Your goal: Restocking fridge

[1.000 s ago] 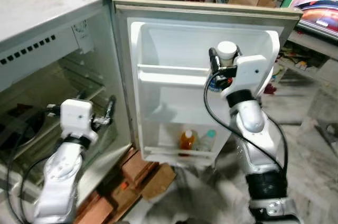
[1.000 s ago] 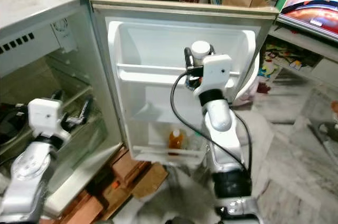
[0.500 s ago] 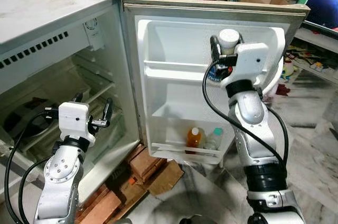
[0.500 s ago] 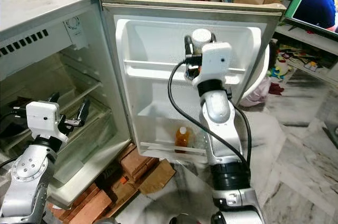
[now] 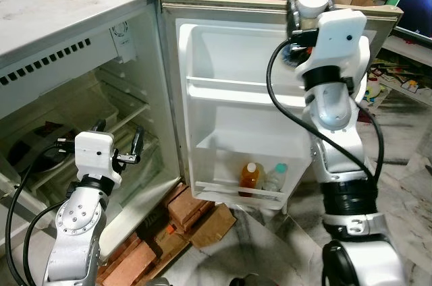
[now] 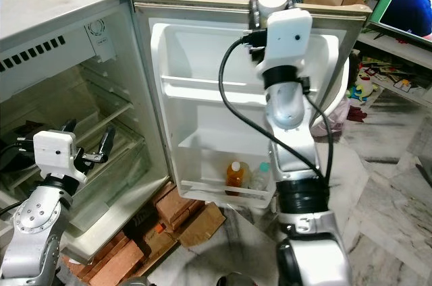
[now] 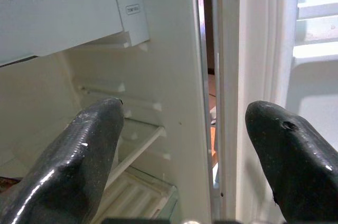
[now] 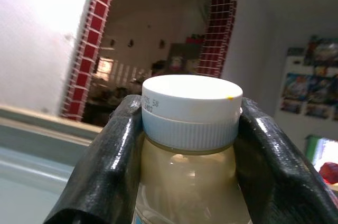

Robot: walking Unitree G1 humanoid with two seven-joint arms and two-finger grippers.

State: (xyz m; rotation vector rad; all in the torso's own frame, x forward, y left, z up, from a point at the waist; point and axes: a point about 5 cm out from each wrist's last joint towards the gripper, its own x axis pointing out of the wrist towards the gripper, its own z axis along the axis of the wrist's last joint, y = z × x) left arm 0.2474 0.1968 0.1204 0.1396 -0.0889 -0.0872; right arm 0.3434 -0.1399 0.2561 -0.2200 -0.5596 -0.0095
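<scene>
Door bottom shelf [image 5: 233, 191]: orange juice bottle [image 5: 250, 177] and clear bottle [image 5: 275, 178], side by side, well below the right gripper [image 5: 305, 13].

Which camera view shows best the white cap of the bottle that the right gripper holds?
The right wrist view: the white ribbed cap sits close up between the right gripper's black fingers. Both eye views show it small, above the wrist.

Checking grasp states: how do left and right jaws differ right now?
The left gripper is open and empty, low beside the fridge body. The right gripper is shut on a white-capped bottle, raised level with the top edge of the open door. Both have black fingers.
</scene>
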